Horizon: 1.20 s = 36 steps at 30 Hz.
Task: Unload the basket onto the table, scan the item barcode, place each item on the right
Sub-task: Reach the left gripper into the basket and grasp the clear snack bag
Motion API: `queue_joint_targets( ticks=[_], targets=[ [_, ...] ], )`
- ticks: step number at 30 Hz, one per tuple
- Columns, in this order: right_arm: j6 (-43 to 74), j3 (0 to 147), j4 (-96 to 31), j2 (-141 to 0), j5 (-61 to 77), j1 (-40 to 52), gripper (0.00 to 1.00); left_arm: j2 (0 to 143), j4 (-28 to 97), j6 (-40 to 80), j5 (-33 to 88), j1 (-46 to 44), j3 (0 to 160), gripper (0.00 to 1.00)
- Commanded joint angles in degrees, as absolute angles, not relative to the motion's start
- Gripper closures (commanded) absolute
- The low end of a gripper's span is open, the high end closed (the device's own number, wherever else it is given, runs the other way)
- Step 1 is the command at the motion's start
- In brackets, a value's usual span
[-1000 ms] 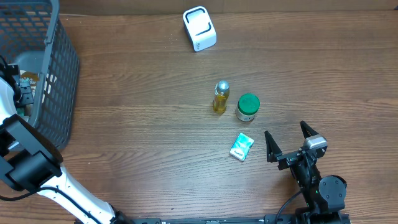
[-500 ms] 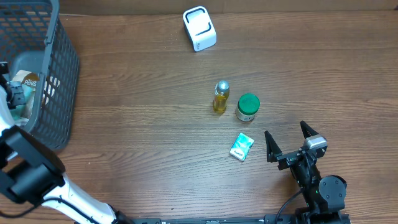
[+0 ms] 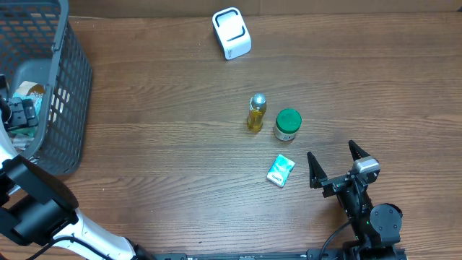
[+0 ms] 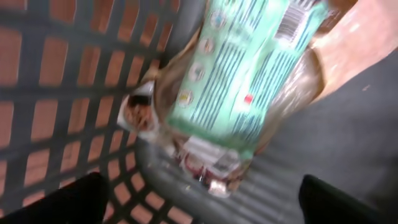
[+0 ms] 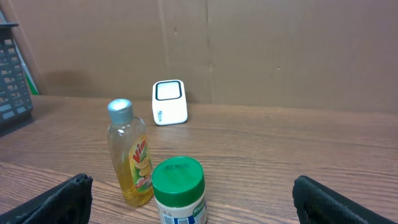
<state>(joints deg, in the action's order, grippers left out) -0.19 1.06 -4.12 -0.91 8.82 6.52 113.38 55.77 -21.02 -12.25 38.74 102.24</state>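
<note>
Just beyond left end effector (image 4: 202,202): packet (image 4: 249,81)

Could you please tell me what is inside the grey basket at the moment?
A green-striped packet lies on other packets in the basket, in front of the open left gripper. The packets under it are partly covered.

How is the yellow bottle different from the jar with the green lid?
The clear bottle of yellow liquid is taller and slimmer; the white jar with the green lid is short and squat. The bottle's cap is small and silver; the jar's lid is wide and green. Both stand upright on the wooden table.
</note>
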Motion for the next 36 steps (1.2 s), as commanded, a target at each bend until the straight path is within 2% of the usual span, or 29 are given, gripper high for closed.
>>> queue_joint_targets(
  ticks=[1,6,19,29,32,33,34,36],
  targets=[
    [-0.1,0.4,-3.8,-0.7,9.1,6.7,0.0,113.9,53.3,-28.4,-7.9,38.9,100.3,0.0],
    [-0.1,0.4,-3.8,-0.7,9.1,6.7,0.0,117.0,49.9,-33.7,-7.5,38.9,98.3,0.01],
    [-0.1,0.4,-3.8,-0.7,9.1,6.7,0.0,123.4,41.6,-34.8,-7.5,38.8,98.3,0.0],
    [-0.1,0.4,-3.8,-0.7,9.1,6.7,0.0,128.8,42.2,-34.5,-7.5,39.4,96.9,0.01],
    [-0.1,0.4,-3.8,-0.7,9.1,6.7,0.0,130.5,43.1,-34.2,-7.9,39.4,96.9,0.16],
    [-0.1,0.4,-3.8,-0.7,9.1,6.7,0.0,130.8,43.1,-33.6,-8.0,39.4,96.9,0.26],
    [-0.1,0.4,-3.8,-0.7,9.1,6.7,0.0,130.8,43.1,-33.6,-8.0,39.4,96.9,0.31],
    [-0.1,0.4,-3.8,-0.7,9.1,6.7,0.0,130.6,43.0,-33.6,-8.0,39.4,96.9,0.65]
  ],
)
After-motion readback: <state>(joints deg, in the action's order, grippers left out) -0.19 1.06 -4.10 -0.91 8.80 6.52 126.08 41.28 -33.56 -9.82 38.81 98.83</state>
